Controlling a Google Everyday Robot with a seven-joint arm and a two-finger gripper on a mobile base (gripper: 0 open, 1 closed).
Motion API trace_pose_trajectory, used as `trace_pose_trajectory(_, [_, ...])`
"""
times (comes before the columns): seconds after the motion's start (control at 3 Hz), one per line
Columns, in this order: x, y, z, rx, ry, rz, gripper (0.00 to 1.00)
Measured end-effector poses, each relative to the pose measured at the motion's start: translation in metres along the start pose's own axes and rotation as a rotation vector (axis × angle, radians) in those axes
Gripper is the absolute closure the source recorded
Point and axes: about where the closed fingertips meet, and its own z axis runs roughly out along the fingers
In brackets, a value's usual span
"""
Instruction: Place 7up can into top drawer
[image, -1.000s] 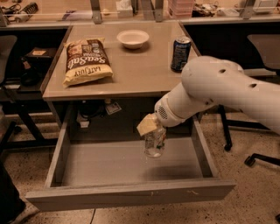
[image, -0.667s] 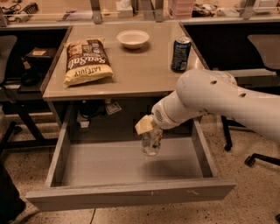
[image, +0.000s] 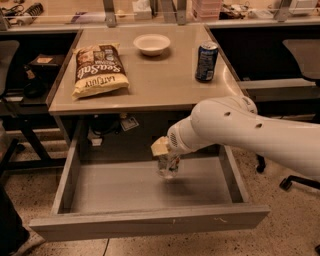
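Observation:
The top drawer (image: 150, 222) is pulled wide open below the table, with a plain grey inside. My white arm reaches down into it from the right. My gripper (image: 167, 156) is over the middle of the drawer, shut on the 7up can (image: 168, 167). The small silvery can hangs upright below the gripper, just above or on the drawer floor. The can's top is hidden by the gripper.
On the table (image: 165, 80) lie a chips bag (image: 99, 67) at the left, a white bowl (image: 151, 43) at the back and a dark blue can (image: 206, 61) at the right. Desks and office chairs stand on both sides, with a chair base (image: 292, 181) on the floor at right.
My arm and gripper have shifted a little to the left inside the drawer, carrying the can along. The things on the table have not moved.

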Motion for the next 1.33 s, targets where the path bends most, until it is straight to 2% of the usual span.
trace_pose_trajectory(0.67, [0.008,-0.004,0.016,0.060,-0.040,0.027,1.00])
trace_pose_trajectory(1.33, [0.016,-0.014,0.023,0.093,-0.085,0.072,1.00])
